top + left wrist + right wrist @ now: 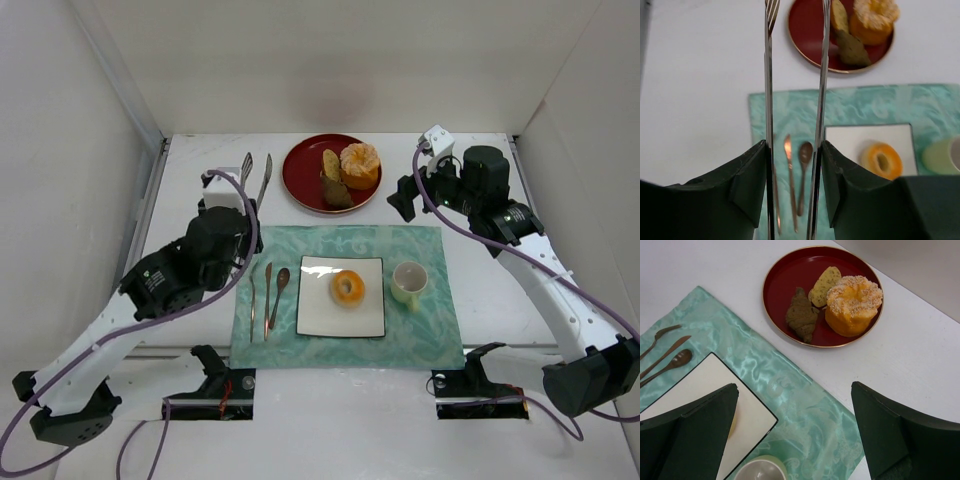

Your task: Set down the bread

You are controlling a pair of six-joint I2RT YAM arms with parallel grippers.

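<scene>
Bread: one small golden-orange ring of bread (348,288), lying flat with its hole up on the white square plate (315,315), just right of the plate's middle.
Bread's axis: it is round, so it has no long axis to line up with.
Left gripper (792,167): its fingers press on the outer sides of one pair of long metal tongs (821,90) and hold it. The tong arms stand apart with nothing between the tips.
Bread from the tongs: the tongs point away from the white square plate, past its far-left corner. The bread lies to the near right of the tips and apart from them. It looks already set down.
Right gripper (795,435): jaws wide apart and empty, above the stretch beyond the plate's far-right corner.
Nearer arm: the right gripper looks slightly nearer the bread, though only the left carries a tool.
Beyond the plate: one red round plate (780,290) holding one round orange-gold bun with a crumbly top, one pale (825,282) slice and one dark brown (801,315) croissant.
Right of the plate: one pale cup (408,283).
Left of the plate: one fork (662,333), one knife (670,351), one spoon (680,357).
Under the plate: one teal patterned placemat (420,330).
</scene>
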